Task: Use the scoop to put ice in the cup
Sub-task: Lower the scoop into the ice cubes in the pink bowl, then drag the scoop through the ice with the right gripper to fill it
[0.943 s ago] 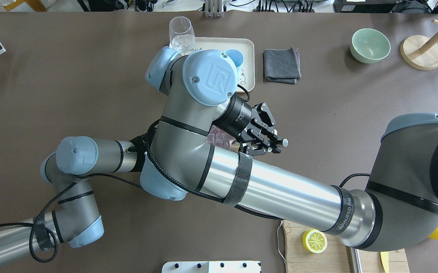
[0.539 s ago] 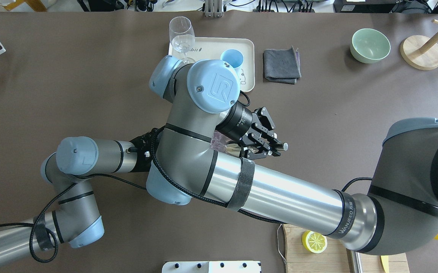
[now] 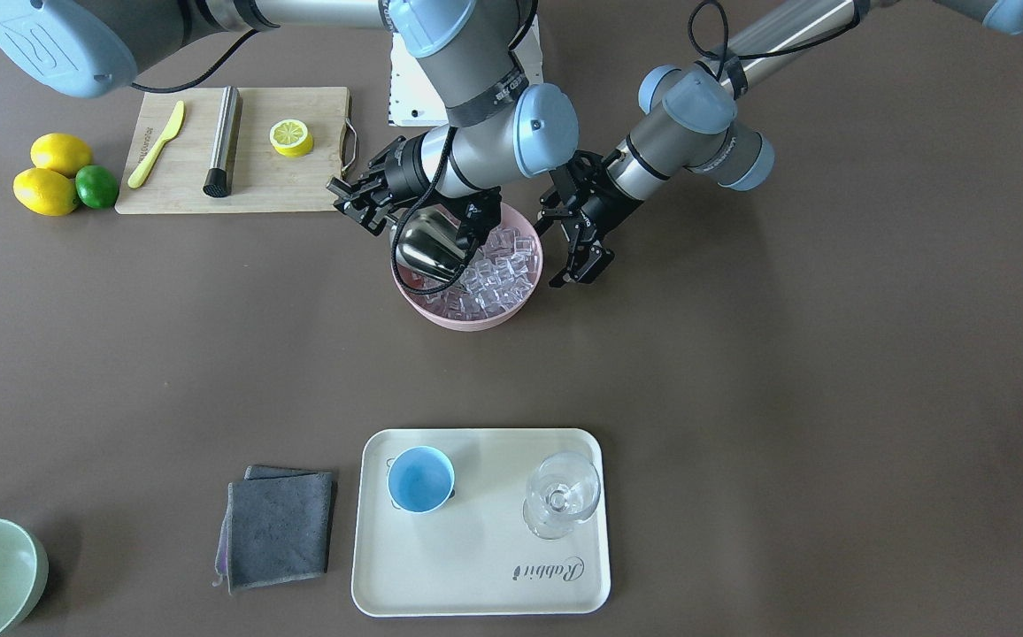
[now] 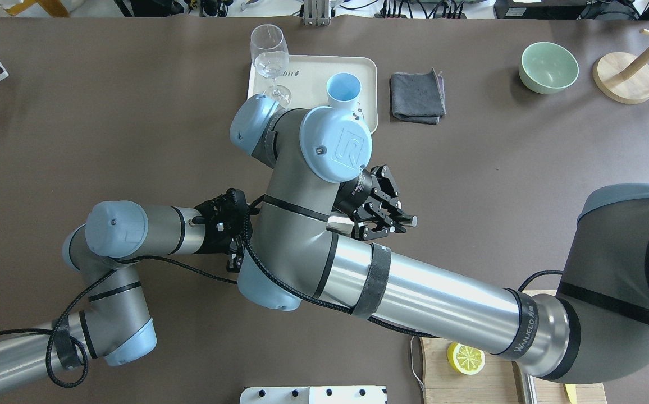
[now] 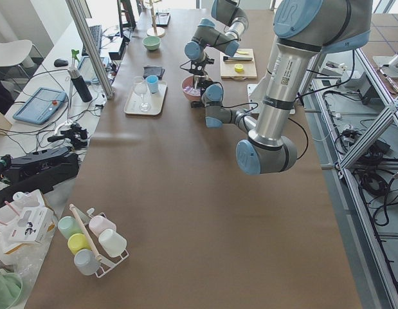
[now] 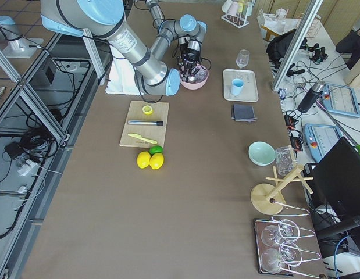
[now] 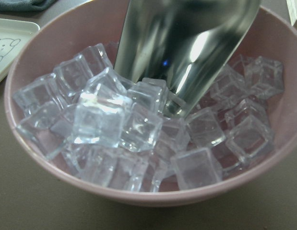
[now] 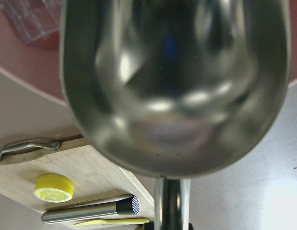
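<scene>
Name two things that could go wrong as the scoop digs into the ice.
The shiny steel scoop presses into clear ice cubes piled near the rim of the round pink bowl; some may spill over. The open left pincer only stands beside that bowl, so it might slide.

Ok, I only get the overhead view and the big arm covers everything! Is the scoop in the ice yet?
Observer: Yes. The left wrist view shows the scoop tip poking down among the ice in the bowl.
Kid: Did it catch any?
Observer: Not that I can see. In the right wrist view its trough looks empty.
Kid: What's the other arm doing?
Observer: In the front view the left gripper sits by the bowl's rim, jaws open, holding nothing.
</scene>
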Available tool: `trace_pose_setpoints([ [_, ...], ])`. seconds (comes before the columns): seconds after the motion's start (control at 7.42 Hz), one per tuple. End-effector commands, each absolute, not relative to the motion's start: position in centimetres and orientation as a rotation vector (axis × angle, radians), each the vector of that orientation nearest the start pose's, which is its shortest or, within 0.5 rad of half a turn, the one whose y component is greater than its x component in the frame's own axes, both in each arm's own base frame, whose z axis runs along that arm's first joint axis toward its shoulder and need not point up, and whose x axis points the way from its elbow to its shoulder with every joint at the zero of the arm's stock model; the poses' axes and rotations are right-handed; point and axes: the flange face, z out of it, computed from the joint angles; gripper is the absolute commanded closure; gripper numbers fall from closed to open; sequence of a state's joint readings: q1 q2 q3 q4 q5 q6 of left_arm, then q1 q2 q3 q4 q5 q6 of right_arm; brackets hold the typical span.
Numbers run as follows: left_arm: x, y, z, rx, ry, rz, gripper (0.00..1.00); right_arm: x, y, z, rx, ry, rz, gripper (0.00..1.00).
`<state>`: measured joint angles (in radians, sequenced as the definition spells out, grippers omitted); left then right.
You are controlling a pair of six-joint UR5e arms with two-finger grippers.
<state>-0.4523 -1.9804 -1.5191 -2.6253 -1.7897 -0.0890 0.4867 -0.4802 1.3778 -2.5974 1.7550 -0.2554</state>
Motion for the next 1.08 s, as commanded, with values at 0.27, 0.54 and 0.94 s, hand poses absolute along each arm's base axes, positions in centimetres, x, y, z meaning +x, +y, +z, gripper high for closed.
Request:
trace_pose_setpoints([
  [0.27, 53.2, -38.7, 32.9, 1.139, 0.973, 0.961, 0.02, -53.6, -41.4, 19.5, -0.009, -0.211, -1.344, 1.00],
  [0.54, 53.1, -38.6, 33.0, 1.140, 0.974, 0.961, 0.02, -53.0, -41.0, 20.4, 0.068, -0.246, -1.355, 1.00],
  [0.94, 53.1, -38.6, 33.1, 1.138, 0.972, 0.963, 0.02, -52.0, -40.3, 21.9, 0.255, -0.344, -1.365, 1.00],
])
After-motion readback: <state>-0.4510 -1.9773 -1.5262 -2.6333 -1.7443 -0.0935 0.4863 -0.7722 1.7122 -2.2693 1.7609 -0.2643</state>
